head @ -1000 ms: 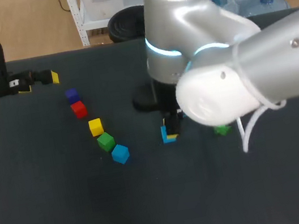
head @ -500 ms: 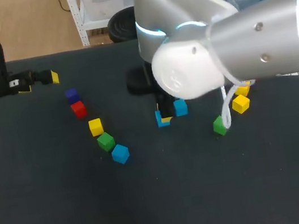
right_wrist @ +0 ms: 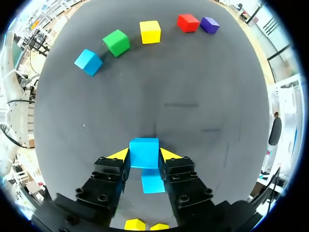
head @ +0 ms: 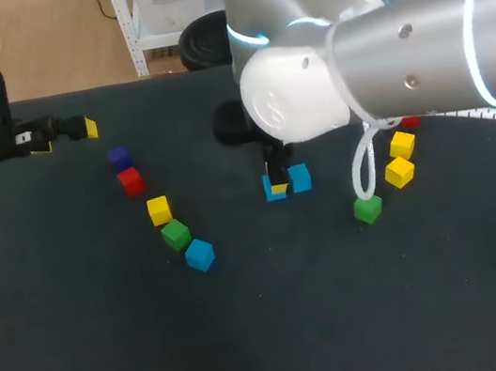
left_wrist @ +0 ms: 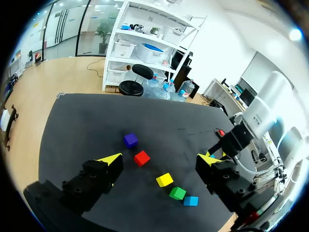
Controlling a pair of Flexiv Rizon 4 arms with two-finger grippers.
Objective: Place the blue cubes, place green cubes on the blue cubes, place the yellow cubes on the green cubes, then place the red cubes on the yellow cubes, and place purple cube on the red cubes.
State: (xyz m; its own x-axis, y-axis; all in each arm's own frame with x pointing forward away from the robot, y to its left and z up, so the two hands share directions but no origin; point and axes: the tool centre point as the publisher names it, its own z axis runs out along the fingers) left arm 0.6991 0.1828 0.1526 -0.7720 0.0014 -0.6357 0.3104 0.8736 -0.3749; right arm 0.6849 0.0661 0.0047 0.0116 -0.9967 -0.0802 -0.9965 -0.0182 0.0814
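Note:
My right gripper [right_wrist: 144, 155] is shut on a blue cube [right_wrist: 144, 152] near the table's middle, and the head view shows the same right gripper [head: 275, 184] low over the cloth. A second blue cube [head: 299, 177] lies right beside it, under the gripper's body [right_wrist: 152, 182]. Ahead of the fingers runs a diagonal row: blue cube [right_wrist: 89, 62], green cube [right_wrist: 116, 42], yellow cube [right_wrist: 150, 31], red cube [right_wrist: 188, 22], purple cube [right_wrist: 209, 24]. My left gripper [head: 68, 132] hangs open at the far left, holding nothing, and in its own view the left gripper [left_wrist: 160, 158] looks down on the row.
To the right of the held cube lie a green cube [head: 367, 209], two yellow cubes [head: 403, 143] [head: 399, 172] and a partly hidden red cube [head: 411, 122]. My right arm's bulky elbow [head: 300, 100] overhangs the table's far middle. The dark cloth [head: 254, 337] covers the near half.
My right gripper has carried the blue cube a little toward the far side. The arm's elbow swung left, uncovering the second blue cube and the green and yellow cubes. The left arm kept still.

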